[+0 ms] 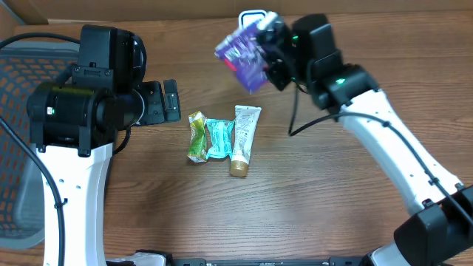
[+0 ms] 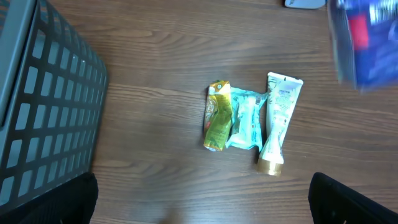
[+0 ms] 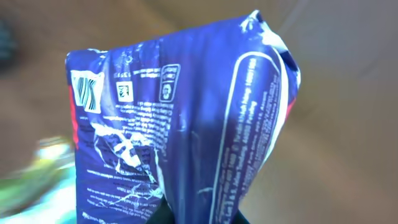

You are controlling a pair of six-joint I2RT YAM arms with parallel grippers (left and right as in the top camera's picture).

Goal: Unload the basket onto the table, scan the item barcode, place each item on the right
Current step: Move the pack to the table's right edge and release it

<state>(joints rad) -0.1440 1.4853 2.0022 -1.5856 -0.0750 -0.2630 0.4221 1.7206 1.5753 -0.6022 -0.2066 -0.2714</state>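
A purple-blue packet (image 1: pixel 240 55) hangs in the air at the back of the table, and my right gripper (image 1: pixel 270 52) is shut on its right edge. In the right wrist view the packet (image 3: pixel 186 112) fills the frame, with a small barcode (image 3: pixel 87 92) at its upper left and my right gripper (image 3: pixel 199 218) pinching the foil at the bottom. A white scanner (image 1: pixel 251 16) stands just behind the packet. My left gripper (image 1: pixel 171 101) stands open over the left of the table; its view shows both dark fingers (image 2: pixel 348 202) wide apart with nothing between them.
Three items lie side by side mid-table: a yellow-green packet (image 1: pixel 196 137), a teal packet (image 1: pixel 219 138) and a white tube with a gold cap (image 1: pixel 243 140). A grey mesh basket (image 2: pixel 37 106) stands at the left edge.
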